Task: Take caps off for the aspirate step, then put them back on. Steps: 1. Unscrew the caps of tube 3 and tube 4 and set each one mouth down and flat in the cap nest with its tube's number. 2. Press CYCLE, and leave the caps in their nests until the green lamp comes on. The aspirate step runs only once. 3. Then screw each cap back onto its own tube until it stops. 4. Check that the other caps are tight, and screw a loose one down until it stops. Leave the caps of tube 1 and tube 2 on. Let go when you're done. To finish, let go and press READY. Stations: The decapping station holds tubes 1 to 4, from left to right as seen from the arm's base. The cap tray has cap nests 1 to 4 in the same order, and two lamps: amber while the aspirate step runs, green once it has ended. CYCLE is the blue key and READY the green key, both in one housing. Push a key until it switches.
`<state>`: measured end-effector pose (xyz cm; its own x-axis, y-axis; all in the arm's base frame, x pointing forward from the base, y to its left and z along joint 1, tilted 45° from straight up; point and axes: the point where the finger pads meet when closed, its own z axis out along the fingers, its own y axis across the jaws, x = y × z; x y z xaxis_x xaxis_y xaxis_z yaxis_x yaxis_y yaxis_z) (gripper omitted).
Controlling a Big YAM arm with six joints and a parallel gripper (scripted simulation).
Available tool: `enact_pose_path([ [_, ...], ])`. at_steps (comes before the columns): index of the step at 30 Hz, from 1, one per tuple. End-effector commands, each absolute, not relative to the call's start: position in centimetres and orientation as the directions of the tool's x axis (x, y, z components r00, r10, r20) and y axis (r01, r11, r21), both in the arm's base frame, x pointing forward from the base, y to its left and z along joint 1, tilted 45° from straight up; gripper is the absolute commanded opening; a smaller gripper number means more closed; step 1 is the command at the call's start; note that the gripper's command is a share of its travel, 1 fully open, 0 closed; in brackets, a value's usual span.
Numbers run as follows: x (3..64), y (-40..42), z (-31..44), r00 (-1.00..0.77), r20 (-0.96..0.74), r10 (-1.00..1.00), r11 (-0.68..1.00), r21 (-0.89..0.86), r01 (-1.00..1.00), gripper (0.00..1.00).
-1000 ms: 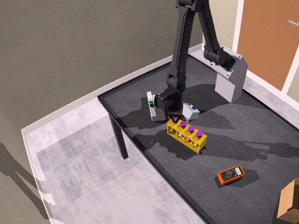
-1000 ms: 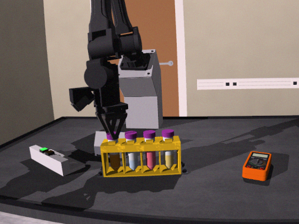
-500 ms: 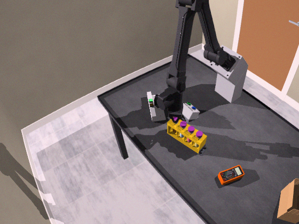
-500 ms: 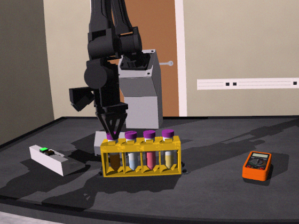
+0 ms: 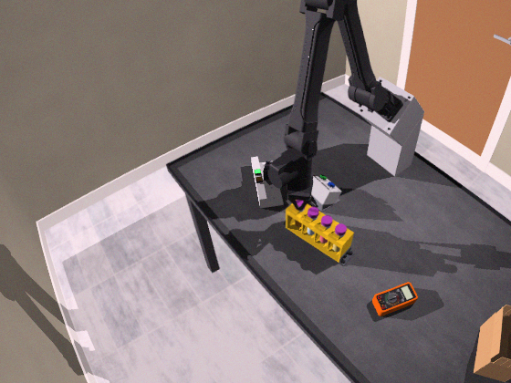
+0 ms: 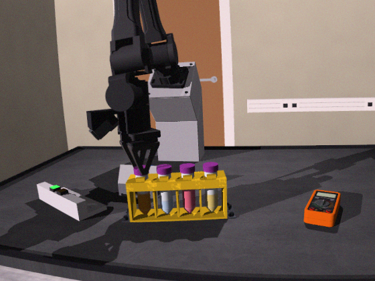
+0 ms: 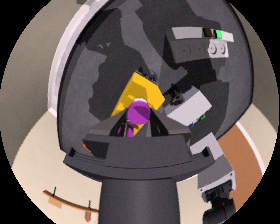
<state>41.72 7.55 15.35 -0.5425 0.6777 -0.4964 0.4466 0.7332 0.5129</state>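
Observation:
The yellow decapping station (image 5: 319,235) (image 6: 177,184) (image 7: 134,90) holds four tubes with purple caps. My gripper (image 5: 299,201) (image 6: 142,170) (image 7: 139,110) points down and is shut on the cap of tube 4, which sits on the brown tube (image 6: 144,203). The caps of tube 3 (image 5: 313,212) (image 6: 164,168), tube 2 (image 5: 327,221) (image 6: 187,168) and tube 1 (image 5: 340,229) (image 6: 210,166) sit on their tubes. The cap tray (image 5: 262,196) (image 6: 60,203) (image 7: 186,34) shows no cap in its nests. Its green lamp (image 5: 257,171) (image 6: 54,187) (image 7: 218,34) is lit; the amber lamp is dark.
The key housing (image 5: 325,195) (image 7: 187,107), with green key (image 5: 323,177) (image 7: 202,118) and blue key (image 5: 331,184) (image 7: 191,126), stands close behind the station on the arm's side. An orange multimeter (image 5: 395,299) (image 6: 322,209) lies off to tube 1's side. A cardboard box (image 5: 490,341) is farther out.

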Motion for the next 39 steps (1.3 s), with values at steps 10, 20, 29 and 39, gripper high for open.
enact_pose_path([
  [10, 42.0, 7.8, 16.0, -0.490, -0.440, 0.752, 0.656, 0.573, 0.492, 0.49],
  [20, 40.5, 8.0, 16.9, -0.493, -0.434, 0.754, 0.654, 0.574, 0.493, 0.49],
  [29, 39.1, 7.9, 18.4, -0.492, -0.435, 0.754, 0.653, 0.576, 0.492, 0.49],
  [39, 37.4, 10.1, 17.3, -0.629, -0.556, 0.543, 0.837, 0.413, 0.358, 0.49],
])
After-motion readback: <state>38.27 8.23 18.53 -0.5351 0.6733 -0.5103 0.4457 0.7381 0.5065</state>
